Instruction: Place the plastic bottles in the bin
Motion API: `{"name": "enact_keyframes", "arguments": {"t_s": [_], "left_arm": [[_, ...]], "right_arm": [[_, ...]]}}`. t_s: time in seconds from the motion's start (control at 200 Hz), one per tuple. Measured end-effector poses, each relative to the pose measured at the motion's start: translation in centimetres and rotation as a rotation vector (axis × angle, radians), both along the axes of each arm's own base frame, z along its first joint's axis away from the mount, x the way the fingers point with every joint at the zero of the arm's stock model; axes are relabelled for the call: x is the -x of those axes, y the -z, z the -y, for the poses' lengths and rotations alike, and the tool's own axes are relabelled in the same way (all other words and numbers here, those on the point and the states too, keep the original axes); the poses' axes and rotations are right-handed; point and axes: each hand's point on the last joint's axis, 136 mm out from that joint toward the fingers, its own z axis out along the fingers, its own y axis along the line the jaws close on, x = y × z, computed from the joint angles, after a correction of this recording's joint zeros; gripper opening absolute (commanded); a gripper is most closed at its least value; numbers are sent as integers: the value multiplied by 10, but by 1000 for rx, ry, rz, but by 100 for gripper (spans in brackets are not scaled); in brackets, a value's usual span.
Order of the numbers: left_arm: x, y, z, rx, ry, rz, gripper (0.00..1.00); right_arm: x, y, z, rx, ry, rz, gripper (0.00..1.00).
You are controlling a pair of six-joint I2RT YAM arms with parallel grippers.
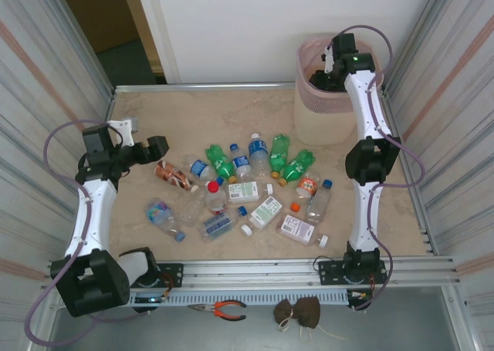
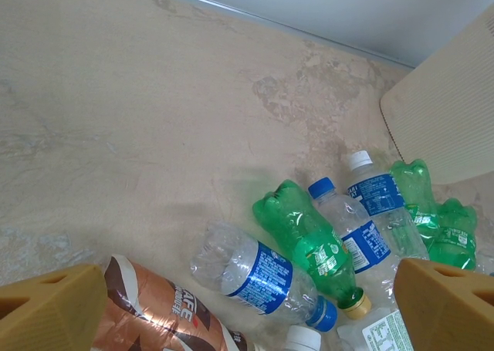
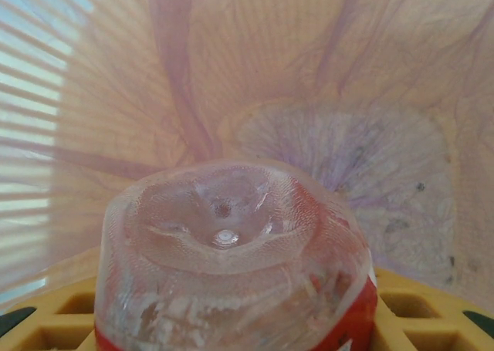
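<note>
Several plastic bottles (image 1: pixel 247 189) lie scattered across the middle of the table: green ones, clear ones with blue labels, flat white-labelled ones. My left gripper (image 1: pixel 154 146) stands open at their left edge. In the left wrist view the left gripper (image 2: pixel 247 320) hangs wide above a clear blue-labelled bottle (image 2: pixel 262 274), a brown-labelled bottle (image 2: pixel 162 312) and a green bottle (image 2: pixel 312 243). My right gripper (image 1: pixel 328 72) reaches into the bin (image 1: pixel 320 123) at the back right. The right gripper (image 3: pixel 231 328) is shut on a clear bottle with a red label (image 3: pixel 231 266), over the pink liner (image 3: pixel 347 150).
Corrugated metal walls (image 1: pixel 46 96) close in both sides. A white wall (image 1: pixel 231 27) stands behind the table. Orange-handled pliers (image 1: pixel 224 310) and a brown bundle (image 1: pixel 301 312) lie on the front ledge below the rail (image 1: pixel 255 272).
</note>
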Motion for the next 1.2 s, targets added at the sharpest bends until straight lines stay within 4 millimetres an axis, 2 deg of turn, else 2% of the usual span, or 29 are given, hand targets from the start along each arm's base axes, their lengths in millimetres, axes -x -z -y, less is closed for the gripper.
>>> {"name": "enact_keyframes", "arguments": {"t_s": [0.16, 0.336, 0.626, 0.802, 1.007, 1.197], "left_arm": [[0, 0, 0, 0, 0, 0, 94], [1, 2, 5, -5, 15, -7, 94], [4, 11, 11, -44, 23, -39, 92], [6, 18, 13, -73, 22, -65, 92], [11, 27, 14, -99, -6, -123, 92], [19, 34, -3, -87, -153, -229, 95]], "right_arm": [[7, 6, -2, 5, -6, -34, 53], [10, 12, -5, 8, -11, -52, 63], [10, 7, -5, 6, -11, -41, 72], [14, -14, -4, 1, -10, 0, 73], [24, -51, -3, -7, -7, 73, 74], [37, -89, 2, -21, 10, 146, 75]]}}
